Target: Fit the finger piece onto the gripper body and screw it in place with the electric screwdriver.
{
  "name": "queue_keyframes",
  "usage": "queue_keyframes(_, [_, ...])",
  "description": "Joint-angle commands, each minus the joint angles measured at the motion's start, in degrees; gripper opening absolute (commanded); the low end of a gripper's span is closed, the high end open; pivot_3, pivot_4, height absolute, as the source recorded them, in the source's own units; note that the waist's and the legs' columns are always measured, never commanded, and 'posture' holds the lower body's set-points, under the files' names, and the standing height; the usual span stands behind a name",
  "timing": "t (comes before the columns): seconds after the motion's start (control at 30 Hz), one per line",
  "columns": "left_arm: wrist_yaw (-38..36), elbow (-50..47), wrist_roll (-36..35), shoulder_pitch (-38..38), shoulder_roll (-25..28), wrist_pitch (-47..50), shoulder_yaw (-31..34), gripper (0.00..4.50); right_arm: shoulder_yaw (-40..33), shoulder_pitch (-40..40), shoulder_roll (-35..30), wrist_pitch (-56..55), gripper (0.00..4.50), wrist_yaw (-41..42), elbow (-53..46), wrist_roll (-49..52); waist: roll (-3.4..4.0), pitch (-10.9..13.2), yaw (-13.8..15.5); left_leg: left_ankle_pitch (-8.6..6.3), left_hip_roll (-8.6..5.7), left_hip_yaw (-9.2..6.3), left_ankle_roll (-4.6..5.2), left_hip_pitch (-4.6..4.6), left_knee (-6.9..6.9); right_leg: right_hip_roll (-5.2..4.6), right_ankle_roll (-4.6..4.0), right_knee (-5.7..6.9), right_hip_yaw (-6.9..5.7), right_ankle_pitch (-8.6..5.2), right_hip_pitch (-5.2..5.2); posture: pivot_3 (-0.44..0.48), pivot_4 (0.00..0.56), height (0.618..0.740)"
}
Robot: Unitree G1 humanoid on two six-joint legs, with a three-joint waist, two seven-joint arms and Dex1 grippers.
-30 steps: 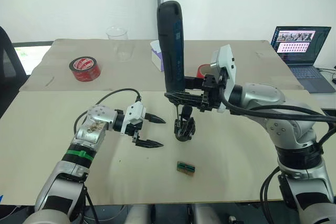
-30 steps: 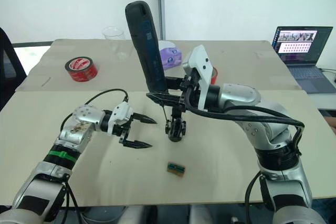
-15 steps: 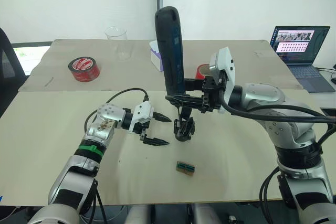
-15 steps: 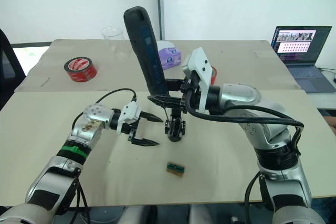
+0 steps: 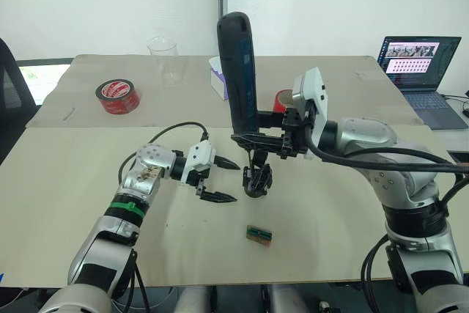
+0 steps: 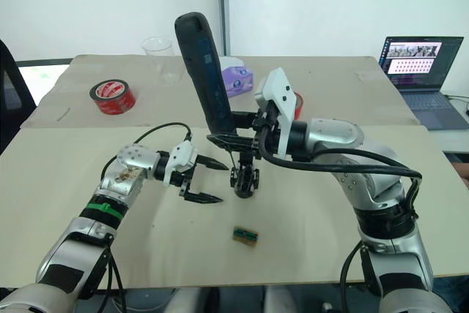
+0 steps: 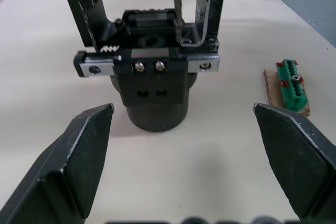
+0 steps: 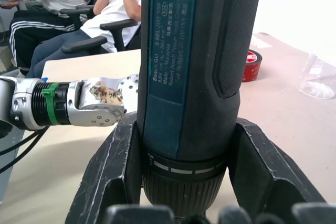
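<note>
Beige tabletop [image 5: 88, 181] at frame centre: my left gripper [image 5: 218, 179] jaws spread wide, empty, just left of the gripper body [image 5: 258, 179]; my right gripper [image 5: 253, 137] clamps the upright electric screwdriver [image 5: 239, 71] above it

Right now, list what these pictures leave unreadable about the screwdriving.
- Bit tip on a screw: in the left wrist view the shaft runs into the gripper body, its recess hiding the tip.
- Finger piece: too small in the eye views to separate from the gripper body.
- Electric screwdriver bit: in the right wrist view, cut off by the bottom edge between the right gripper fingers.
- Green block: details too small.
</note>
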Motion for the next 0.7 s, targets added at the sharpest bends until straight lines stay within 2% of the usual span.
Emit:
queue_keyframes(0.03, [0.12, -0.89, 0.00, -1.42, -0.07, -0.24, 0.38, 4.50, -3.45, -1.03, -0.19, 0.00, 1.89, 0.06, -2.30, 1.37, 0.00, 0.00, -0.03, 0.00, 0.00, 0.00, 0.00, 0.00, 0.00, 0.00, 0.00, 0.00, 0.00, 0.00, 0.00, 0.000, 0.150, 0.740])
queue_keyframes(0.7, [0.36, -2.29, -0.14, -0.47, 0.07, -0.03, 0.38, 4.50, -3.43, 0.34, -0.24, 0.18, 1.89, 0.02, -3.86, 1.62, 0.00, 0.00, -0.16, 0.00, 0.00, -0.01, 0.00, 0.00, -0.01, 0.00, 0.00, 0.00, 0.00, 0.00, 0.00, 0.000, 0.150, 0.740])
